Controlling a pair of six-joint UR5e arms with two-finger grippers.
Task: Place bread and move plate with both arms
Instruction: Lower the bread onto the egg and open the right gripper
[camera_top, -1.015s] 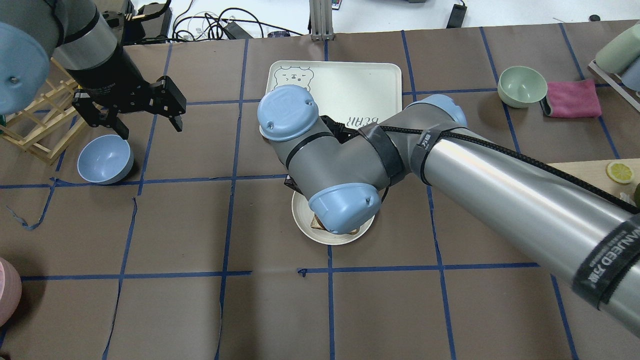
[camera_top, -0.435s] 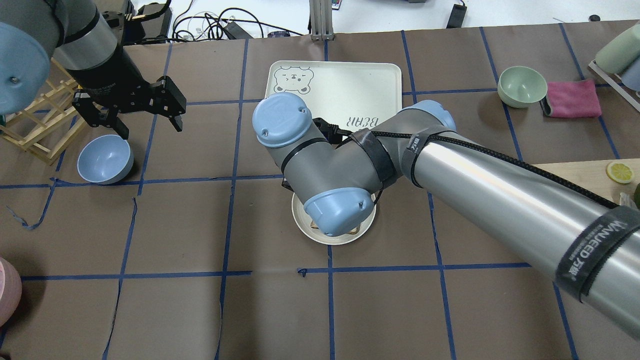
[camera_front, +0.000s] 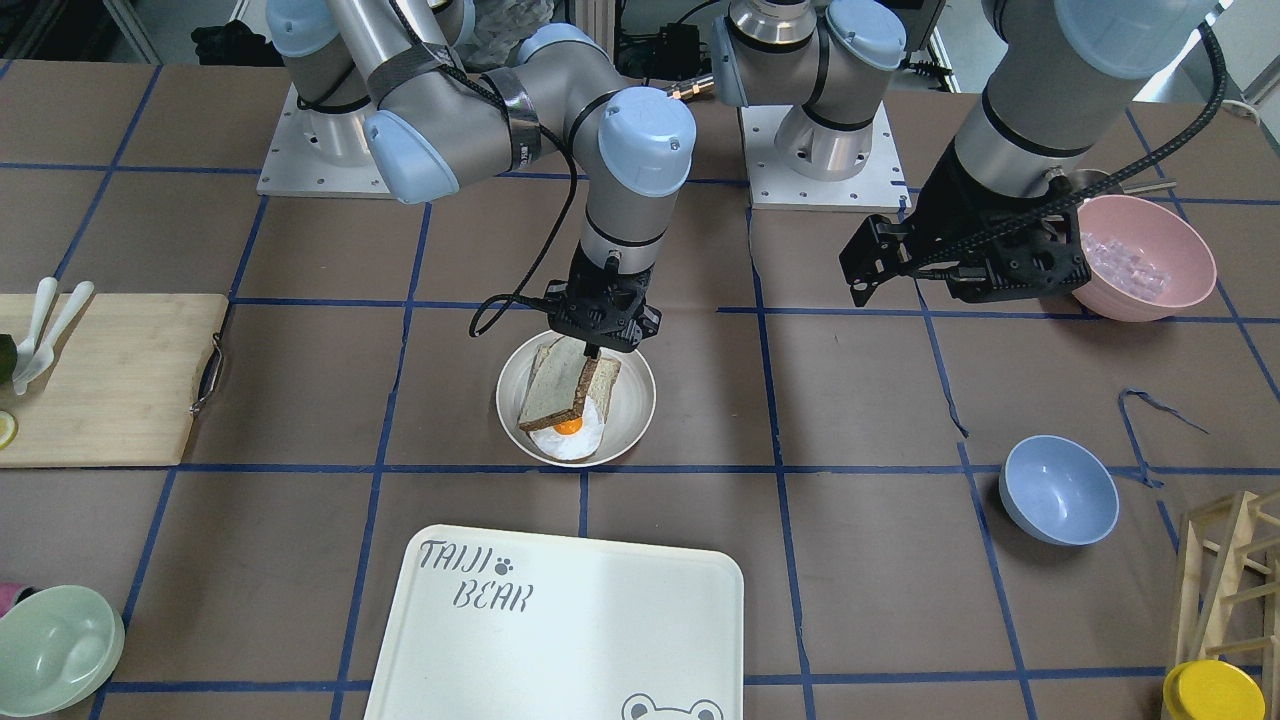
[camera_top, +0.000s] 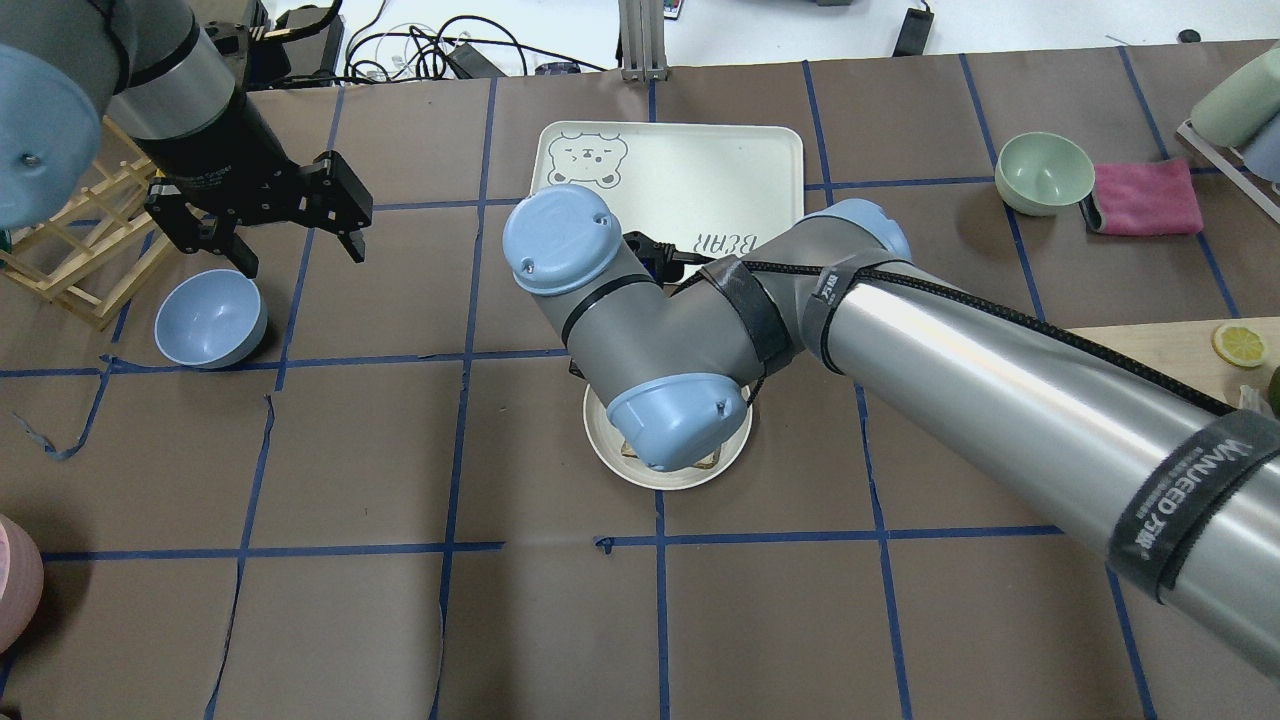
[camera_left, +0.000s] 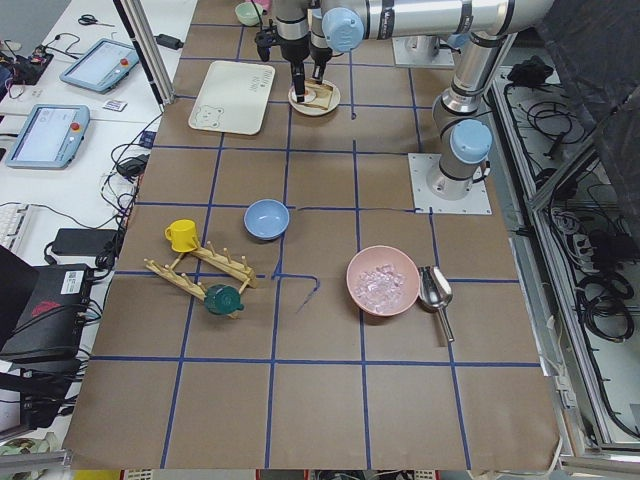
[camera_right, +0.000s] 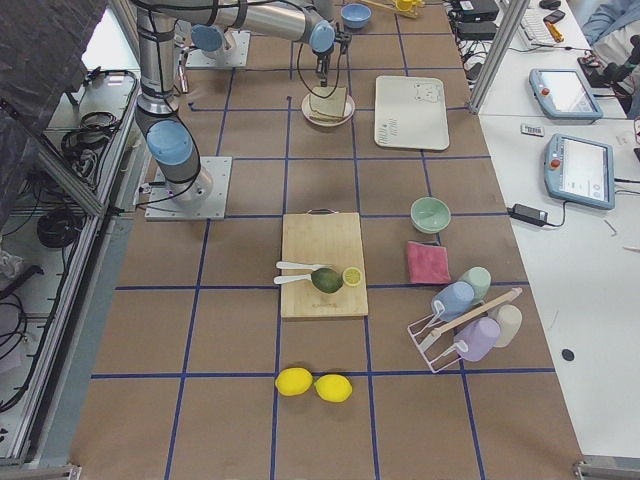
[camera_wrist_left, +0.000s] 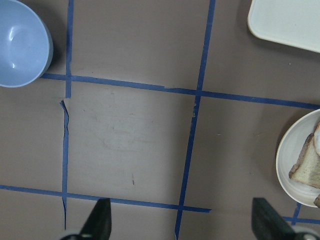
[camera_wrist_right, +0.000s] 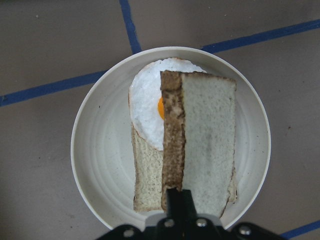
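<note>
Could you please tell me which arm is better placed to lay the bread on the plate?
Right. The right pincer is shut on the bread, held tilted over the plate, above the egg and lower slice. The left pincer hangs open off to the side, near the blue bowl.

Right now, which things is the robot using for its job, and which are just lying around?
Job: bread, held by the right pincer; plate under it; left pincer, open.
Lying about: tray, blue bowl, pink bowl, green bowl, cutting board.
</note>
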